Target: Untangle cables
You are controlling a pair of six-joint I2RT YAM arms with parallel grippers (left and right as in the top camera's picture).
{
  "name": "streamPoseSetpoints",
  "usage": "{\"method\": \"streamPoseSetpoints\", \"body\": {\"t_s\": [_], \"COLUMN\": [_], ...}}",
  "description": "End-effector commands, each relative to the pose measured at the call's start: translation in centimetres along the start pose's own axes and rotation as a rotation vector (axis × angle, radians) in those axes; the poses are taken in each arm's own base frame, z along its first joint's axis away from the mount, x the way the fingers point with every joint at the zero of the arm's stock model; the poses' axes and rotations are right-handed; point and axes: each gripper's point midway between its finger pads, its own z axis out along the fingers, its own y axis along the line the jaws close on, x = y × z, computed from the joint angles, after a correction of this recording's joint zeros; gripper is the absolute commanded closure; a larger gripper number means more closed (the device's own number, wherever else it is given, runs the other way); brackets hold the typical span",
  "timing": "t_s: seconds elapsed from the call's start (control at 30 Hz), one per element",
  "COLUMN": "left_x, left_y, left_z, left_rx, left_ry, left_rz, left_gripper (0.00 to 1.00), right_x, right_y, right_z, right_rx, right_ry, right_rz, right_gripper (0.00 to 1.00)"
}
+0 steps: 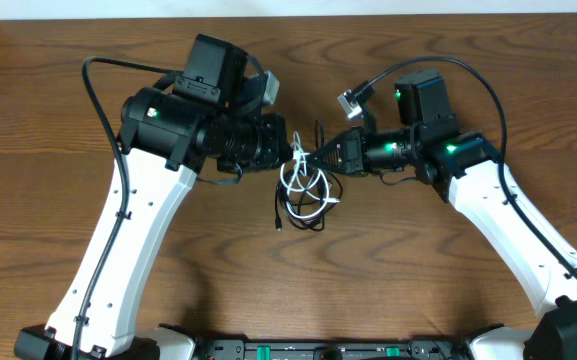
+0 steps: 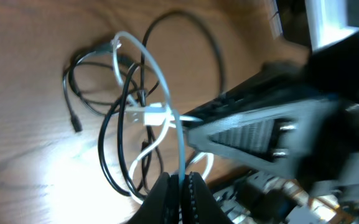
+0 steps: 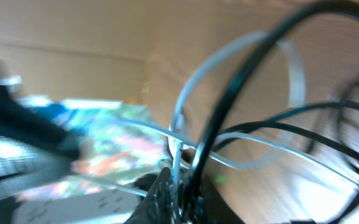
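A tangled bundle of thin black cables (image 1: 313, 208) and a white cable (image 1: 293, 180) hangs between my two grippers at the table's middle, its loops in the air above the wood. My left gripper (image 1: 295, 150) is shut on the white cable (image 2: 180, 149), seen pinched between its fingers (image 2: 181, 183) in the left wrist view. My right gripper (image 1: 320, 155) is shut on the white cable (image 3: 178, 130) together with a black cable (image 3: 229, 106), held between its jaws (image 3: 182, 190). The two grippers sit almost tip to tip above the bundle. A black end plug (image 1: 278, 226) hangs to the lower left.
The wooden table (image 1: 418, 280) runs all around. Thick black arm cables (image 1: 93, 95) arc over both arms. A rail with green parts (image 1: 318, 350) runs along the front edge.
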Motion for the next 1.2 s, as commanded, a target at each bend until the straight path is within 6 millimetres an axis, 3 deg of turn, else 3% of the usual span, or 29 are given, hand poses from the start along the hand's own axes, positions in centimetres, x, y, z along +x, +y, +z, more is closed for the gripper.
{"method": "streamPoseSetpoints", "body": {"t_s": [0.0, 0.07, 0.13, 0.23, 0.27, 0.3, 0.43, 0.6, 0.7, 0.87, 0.9, 0.97, 1.0, 1.17], "left_x": [-0.5, -0.8, -0.9, -0.8, -0.8, -0.8, -1.1, -2.3, -2.5, -1.7, -1.4, -0.9, -0.7, -0.2], "left_y": [-1.9, -2.4, -2.9, -3.7, -4.0, -4.3, -5.1, -6.4, -6.4, -3.3, -2.4, -0.6, 0.1, 2.2], "left_z": [-2.1, -3.1, -4.2, -5.6, -6.1, -6.5, -8.2, -10.1, -10.3, -8.8, -8.5, -7.9, -7.7, -6.5], "left_rx": [0.104, 0.122, 0.134, 0.159, 0.169, 0.177, 0.207, 0.281, 0.281, 0.138, 0.093, 0.007, -0.025, -0.126], "left_ry": [-0.061, -0.111, -0.151, -0.200, -0.218, -0.234, -0.300, -0.381, -0.395, -0.362, -0.352, -0.334, -0.327, -0.285], "left_rz": [-0.009, 0.000, 0.018, 0.037, 0.049, 0.059, 0.026, -0.084, -0.078, -0.155, -0.178, -0.217, -0.230, -0.272], "left_gripper": [0.93, 0.93, 0.93, 0.92, 0.92, 0.92, 0.93, 0.93, 0.93, 0.92, 0.92, 0.92, 0.92, 0.92], "right_x": [-1.6, -1.9, -1.9, -1.9, -1.9, -1.9, -1.8, -1.7, -1.6, -1.5, -1.4, -1.1, -0.9, 0.1], "right_y": [-4.3, -7.3, -9.1, -10.7, -10.9, -11.0, -10.8, -9.0, -8.7, -9.5, -9.9, -10.7, -11.0, -11.5], "right_z": [-0.8, -1.9, -3.0, -4.1, -4.3, -4.4, -4.3, -3.1, -2.9, -3.4, -3.7, -4.1, -4.2, -2.7], "right_rx": [0.253, 0.414, 0.517, 0.605, 0.614, 0.618, 0.599, 0.487, 0.472, 0.527, 0.554, 0.602, 0.620, 0.639], "right_ry": [-0.121, -0.183, -0.220, -0.247, -0.251, -0.253, -0.243, -0.195, -0.182, -0.172, -0.174, -0.174, -0.170, -0.130], "right_rz": [0.032, 0.127, 0.162, 0.183, 0.187, 0.189, 0.195, 0.156, 0.127, 0.070, 0.075, 0.091, 0.094, 0.051], "right_gripper": [0.99, 0.99, 0.83, 0.39, 0.12, 0.01, 0.01, 0.01, 0.01, 0.01, 0.06, 0.25, 0.28, 0.25]}}
